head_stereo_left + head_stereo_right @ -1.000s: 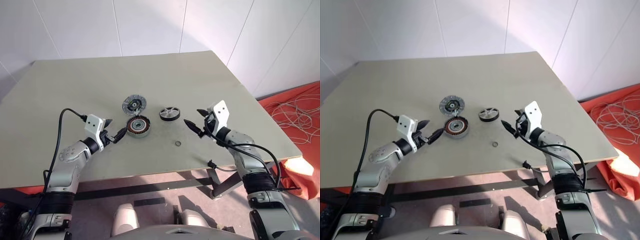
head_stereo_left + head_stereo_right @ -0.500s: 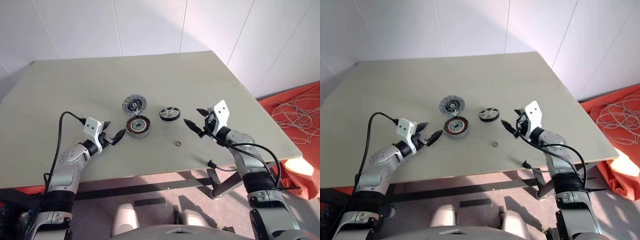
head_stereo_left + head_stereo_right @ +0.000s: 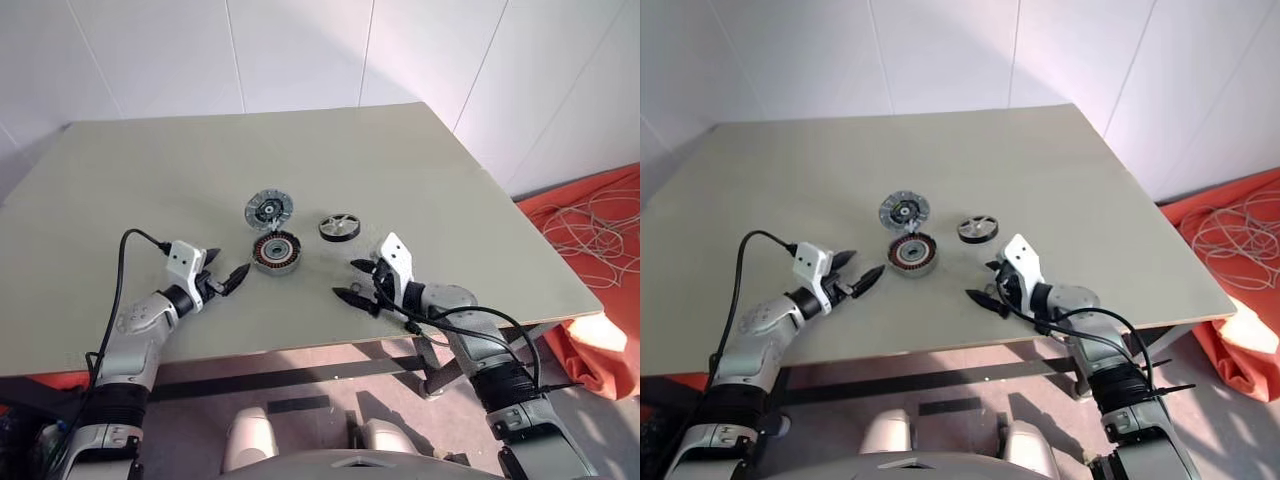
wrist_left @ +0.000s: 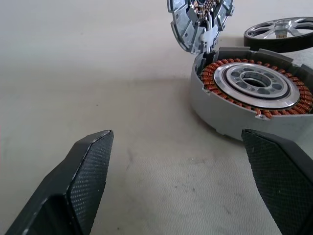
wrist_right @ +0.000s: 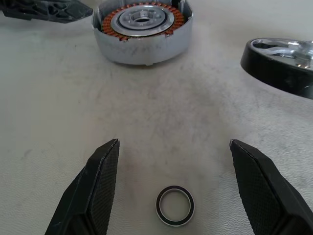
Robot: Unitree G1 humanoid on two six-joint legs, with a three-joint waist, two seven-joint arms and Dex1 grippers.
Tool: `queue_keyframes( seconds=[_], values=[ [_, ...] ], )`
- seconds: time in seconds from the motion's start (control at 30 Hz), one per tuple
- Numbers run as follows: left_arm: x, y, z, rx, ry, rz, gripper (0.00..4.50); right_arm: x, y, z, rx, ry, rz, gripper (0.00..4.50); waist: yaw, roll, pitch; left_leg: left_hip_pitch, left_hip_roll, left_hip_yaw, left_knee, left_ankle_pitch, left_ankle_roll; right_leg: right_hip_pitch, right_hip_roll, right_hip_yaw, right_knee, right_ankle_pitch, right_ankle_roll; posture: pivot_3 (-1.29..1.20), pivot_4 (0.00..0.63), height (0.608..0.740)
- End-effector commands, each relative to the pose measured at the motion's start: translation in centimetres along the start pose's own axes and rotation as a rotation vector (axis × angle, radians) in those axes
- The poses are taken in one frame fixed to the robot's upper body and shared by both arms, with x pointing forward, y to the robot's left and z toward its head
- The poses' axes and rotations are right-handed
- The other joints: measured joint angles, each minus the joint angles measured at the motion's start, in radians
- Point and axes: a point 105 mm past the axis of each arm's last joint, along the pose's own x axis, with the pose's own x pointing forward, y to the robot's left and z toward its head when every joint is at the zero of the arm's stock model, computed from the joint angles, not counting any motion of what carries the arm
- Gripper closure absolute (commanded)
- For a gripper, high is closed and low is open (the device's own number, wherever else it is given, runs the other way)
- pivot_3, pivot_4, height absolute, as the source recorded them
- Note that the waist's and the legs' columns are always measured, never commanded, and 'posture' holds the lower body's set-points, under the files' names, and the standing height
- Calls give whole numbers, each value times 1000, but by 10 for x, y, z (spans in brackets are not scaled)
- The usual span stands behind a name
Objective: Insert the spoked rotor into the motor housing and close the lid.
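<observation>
The motor housing (image 3: 275, 253), a squat drum with copper windings, sits mid-table. Its lid (image 3: 268, 208), a ribbed grey disc, is tilted up at the housing's far edge (image 4: 200, 19). The spoked rotor (image 3: 340, 227), a black ring with silver spokes, lies flat to the housing's right. My left gripper (image 3: 228, 268) is open and empty just left of the housing (image 4: 254, 93), low over the table. My right gripper (image 3: 349, 280) is open and empty, right of the housing and nearer than the rotor (image 5: 279, 58), pointing toward the housing (image 5: 142, 29).
A tiny metal ring (image 5: 174, 205) lies on the table (image 3: 150, 160) under my right gripper's fingers. The table's near edge runs just behind both hands. On the floor at the right lies an orange cloth (image 3: 590, 215) with white cables.
My right gripper has swung left and back toward the near edge and sunk, now over the tiny ring. The left gripper has sunk slightly. Both stayed open.
</observation>
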Motion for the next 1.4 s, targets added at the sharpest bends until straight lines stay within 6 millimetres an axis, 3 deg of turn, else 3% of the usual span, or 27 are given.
queue_keyframes(
  seconds=[0.03, 0.47, 0.87, 0.97, 1.23, 1.27, 1.4],
  values=[
    [-3, 4, 16, 49, -39, 0, 21, 0, -3, 10, -21, -21, -14, 414, 0, 0, 0, 0, 0, 0, 0, 0, 0, 0, 0, 0, 0, 0, 0, 0, 0, 740],
    [2, 5, 25, 66, -46, 3, 21, -40, -19, -22, -40, 68, -99, 414, 7, 0, 0, 6, 0, 0, 0, -1, 1, 10, -1, -1, -3, 0, 0, 0, 0, 740],
    [-1, 12, 27, 81, -50, 32, 21, -38, -22, -18, -59, 63, -93, 414, 5, 0, 0, 8, 0, 0, 0, -1, 1, 11, -1, -1, -3, 0, 0, 0, 0, 740],
    [-3, 14, 26, 83, -50, 44, 0, -40, -24, -18, -60, 73, -86, 961, 5, 0, 0, 8, -1, 0, 0, -1, 1, 12, -1, -1, -3, 0, 0, 0, 0, 740],
    [-3, 17, 24, 83, -51, 53, 0, -43, -29, -16, -71, 78, -87, 3637, 5, 0, 0, 8, -1, 0, 0, -1, 1, 12, -1, 0, -4, 0, 1, 0, 0, 740],
    [-2, 17, 23, 83, -51, 54, 0, -43, -30, -15, -72, 77, -90, 3841, 5, 0, 0, 8, -1, 0, 0, -1, 1, 12, -1, 0, -4, 0, 1, 0, 0, 740],
    [-2, 18, 22, 85, -53, 54, 0, -44, -33, -14, -73, 75, -97, 3841, 5, 0, 0, 8, 0, 0, 0, -1, 1, 12, -1, -1, -4, 0, 1, 0, 0, 740]
  ],
)
